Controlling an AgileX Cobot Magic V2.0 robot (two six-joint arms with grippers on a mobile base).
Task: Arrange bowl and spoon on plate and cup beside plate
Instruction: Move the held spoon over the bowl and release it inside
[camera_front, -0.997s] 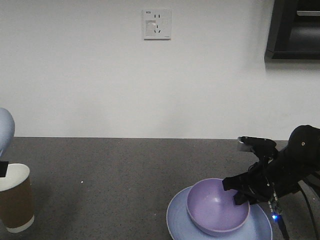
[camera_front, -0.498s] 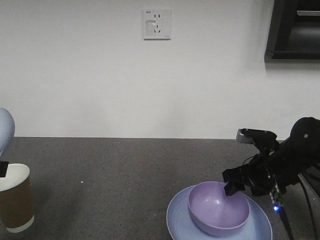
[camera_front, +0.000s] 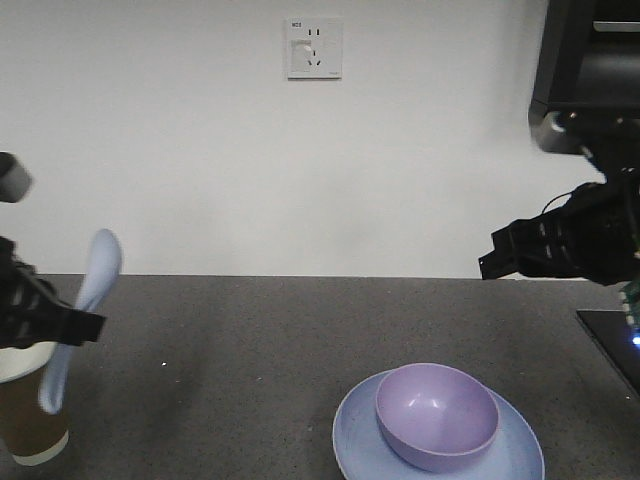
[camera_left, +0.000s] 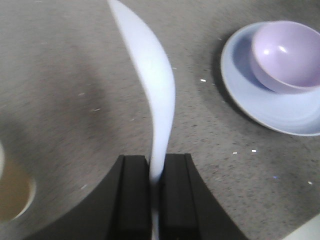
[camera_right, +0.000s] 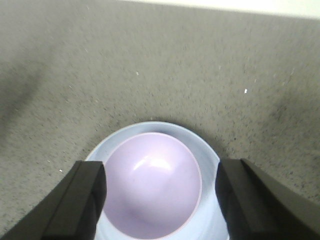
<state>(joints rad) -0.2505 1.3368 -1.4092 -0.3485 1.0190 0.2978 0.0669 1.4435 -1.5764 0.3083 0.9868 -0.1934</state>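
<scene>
Closest, low and right of centre on the counter: the plate (camera_front: 358, 445), round, shallow, light blue. Seated on it, touching and a little toward its back rim: the bowl (camera_front: 436, 415), small, lavender, upright, inside showing only smooth purple with a soft highlight.

Hanging over that pair in the right wrist view: the right gripper (camera_right: 160, 175), black fingers (camera_right: 82, 192) spread wide to either side of the bowl, gripping nothing, well clear above it in the front view.

At the lower left corner of the front view: the cup (camera_front: 28, 412), brown paper, white rim and white base band, upright on the counter, well apart from the plate. Inside not readable from here.

Just above the cup: the left gripper (camera_left: 155, 192), fingers pinched tight on the spoon (camera_front: 84, 300). Pale blue, blurred, lifted off the counter and tilted, upper end leaning right, lower end overlapping the cup's rim in the front view; touching or not, impossible to tell. In the left wrist view, curving up and away from the clamped fingers, plate and bowl off to the upper right.

Beneath everything: the counter (camera_front: 260, 340), dark grey, speckled, matte.

Behind it: a plain white wall with a white socket plate (camera_front: 314, 48) high at centre, and a dark cabinet (camera_front: 590, 60) in the upper right corner.
</scene>
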